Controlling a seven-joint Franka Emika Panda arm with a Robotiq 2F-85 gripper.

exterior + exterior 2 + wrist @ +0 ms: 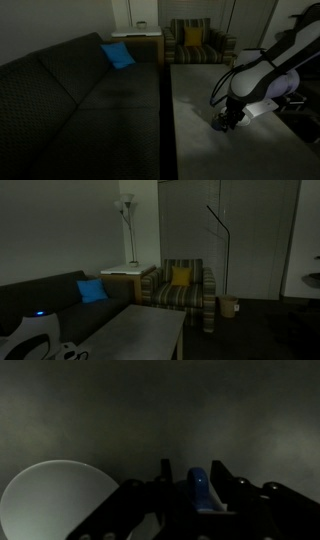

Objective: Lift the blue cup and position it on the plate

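Fingers (166,480) under your control are around the blue cup (203,490) on the grey table (195,125). The white plate (50,500) lies just beside them.

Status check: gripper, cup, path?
Gripper low over table, cup between jaws, grip unclear. Plate beside, cup not on it. Nothing seen between.

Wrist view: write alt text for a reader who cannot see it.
In dim light, the blue cup sits between the dark fingers of the gripper at the bottom edge. The white plate lies lower left on a grey surface.
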